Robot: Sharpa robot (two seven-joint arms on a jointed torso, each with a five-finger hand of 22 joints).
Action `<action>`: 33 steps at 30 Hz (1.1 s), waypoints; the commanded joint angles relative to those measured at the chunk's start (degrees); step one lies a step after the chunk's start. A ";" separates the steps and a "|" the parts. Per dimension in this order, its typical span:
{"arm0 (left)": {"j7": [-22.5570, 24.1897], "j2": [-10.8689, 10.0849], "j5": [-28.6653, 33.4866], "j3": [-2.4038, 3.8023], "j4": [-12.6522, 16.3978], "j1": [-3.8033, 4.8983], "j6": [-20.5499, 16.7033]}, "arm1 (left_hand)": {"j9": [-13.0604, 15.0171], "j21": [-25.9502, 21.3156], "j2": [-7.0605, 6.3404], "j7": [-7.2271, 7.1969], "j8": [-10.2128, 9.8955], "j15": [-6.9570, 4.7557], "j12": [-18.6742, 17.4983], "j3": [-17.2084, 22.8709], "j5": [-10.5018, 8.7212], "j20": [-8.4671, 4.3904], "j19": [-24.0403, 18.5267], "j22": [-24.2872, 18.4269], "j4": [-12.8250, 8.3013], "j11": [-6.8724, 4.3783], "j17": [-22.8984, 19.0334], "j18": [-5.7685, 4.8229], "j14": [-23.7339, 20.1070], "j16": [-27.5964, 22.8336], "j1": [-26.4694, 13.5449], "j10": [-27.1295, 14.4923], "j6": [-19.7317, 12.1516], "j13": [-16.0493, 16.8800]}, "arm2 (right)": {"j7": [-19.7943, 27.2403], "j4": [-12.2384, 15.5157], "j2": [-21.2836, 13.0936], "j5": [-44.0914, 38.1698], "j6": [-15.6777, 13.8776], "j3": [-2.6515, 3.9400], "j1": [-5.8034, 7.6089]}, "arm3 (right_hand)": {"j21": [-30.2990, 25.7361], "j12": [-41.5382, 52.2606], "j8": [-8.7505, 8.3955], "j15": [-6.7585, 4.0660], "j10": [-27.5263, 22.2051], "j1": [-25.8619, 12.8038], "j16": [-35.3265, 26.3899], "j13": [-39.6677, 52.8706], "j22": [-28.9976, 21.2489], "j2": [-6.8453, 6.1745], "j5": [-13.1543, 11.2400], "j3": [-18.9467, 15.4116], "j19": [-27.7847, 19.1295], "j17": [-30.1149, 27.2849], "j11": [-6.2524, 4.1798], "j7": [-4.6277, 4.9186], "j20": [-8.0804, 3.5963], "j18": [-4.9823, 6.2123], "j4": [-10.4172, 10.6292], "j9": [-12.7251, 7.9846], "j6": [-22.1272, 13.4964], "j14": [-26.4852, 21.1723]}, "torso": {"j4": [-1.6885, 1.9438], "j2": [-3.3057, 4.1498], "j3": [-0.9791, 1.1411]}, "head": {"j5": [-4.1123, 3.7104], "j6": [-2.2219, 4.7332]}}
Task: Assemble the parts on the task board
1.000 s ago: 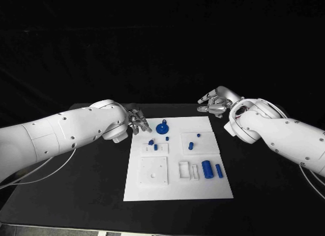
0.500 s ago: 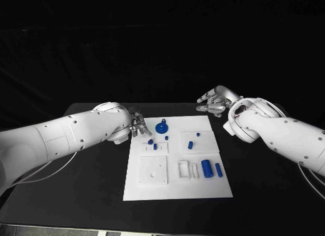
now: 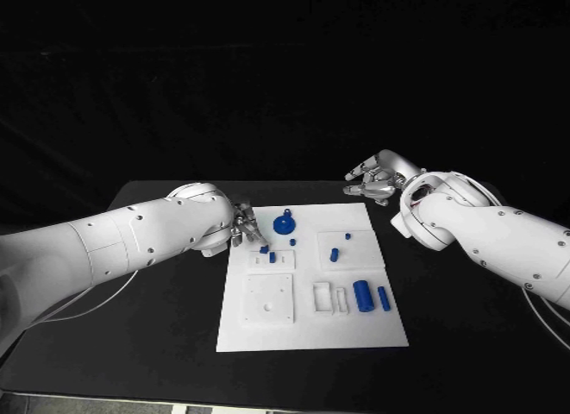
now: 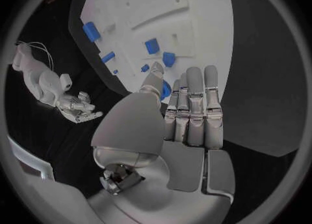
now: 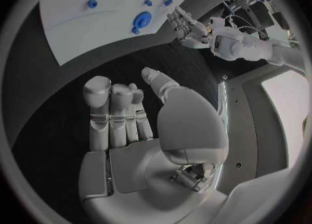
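Note:
The white task board (image 3: 312, 328) lies in the middle of the black table. A round blue part with a small knob (image 3: 285, 224) sits near its far left corner. Small blue parts (image 3: 270, 254) lie just nearer, and two blue cylinders (image 3: 369, 297) lie at the right. My left hand (image 3: 244, 224) hovers at the board's far left edge, beside the round part, fingers straight and side by side (image 4: 195, 104), holding nothing. My right hand (image 3: 374, 183) hangs beyond the board's far right corner, above the bare table, with its fingers (image 5: 117, 112) bent and nothing in them.
Raised white blocks (image 3: 270, 298) and a slotted holder (image 3: 329, 297) stand on the board's near half. Black table (image 3: 135, 328) surrounds the board on all sides, with its far edge just behind the hands.
My left arm has swung inward, bringing the left hand down and a little nearer the small blue parts. The right hand and the parts have stayed where they were.

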 commanded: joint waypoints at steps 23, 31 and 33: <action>0.98 1.27 0.62 -0.10 -1.56 -1.16 0.43 | -0.02 0.50 1.59 0.24 0.06 -0.08 -0.35 0.72 -0.18 -0.06 0.81 2.76 0.48 -0.10 -0.22 0.95 1.55 1.67 0.33 -0.80 -0.27 -0.10 | 0.55 0.01 0.20 -0.17 0.55 0.03 -0.04 | -0.13 -0.11 -0.23 -0.25 -0.08 -0.51 -0.29 -0.02 5.13 0.28 0.38 -0.35 3.19 0.01 0.00 0.17 -0.35 0.93 0.20 0.03 0.33 0.05 | -0.01 0.00 0.07 | -0.08 0.01; 1.53 1.62 0.62 -0.11 -1.90 -1.44 -0.12 | 0.02 0.62 2.20 -0.09 0.19 -0.30 -0.34 0.55 -0.17 -0.22 0.98 3.61 0.09 -0.40 -0.12 0.93 1.62 2.38 0.75 0.18 0.58 -0.10 | 0.54 0.01 0.24 -0.17 0.59 0.03 -0.04 | -0.13 -0.11 -0.23 -0.25 -0.08 -0.51 -0.29 -0.02 5.13 0.28 0.38 -0.35 3.19 0.01 0.00 0.17 -0.35 0.93 0.20 0.03 0.33 0.05 | -0.03 0.01 0.06 | -0.07 0.01; 1.63 1.71 0.62 -0.12 -1.94 -1.53 -0.19 | 0.02 0.60 2.42 -0.11 0.11 -0.31 -0.33 0.29 -0.16 -0.27 0.98 4.19 -0.09 -0.42 -0.09 0.90 1.50 2.79 0.77 0.21 0.68 -0.10 | 0.54 0.00 0.25 -0.17 0.60 0.03 -0.04 | -0.13 -0.11 -0.23 -0.25 -0.08 -0.51 -0.29 -0.02 5.13 0.28 0.38 -0.35 3.19 0.01 0.00 0.17 -0.35 0.93 0.20 0.03 0.33 0.05 | -0.02 0.00 0.06 | -0.06 -0.05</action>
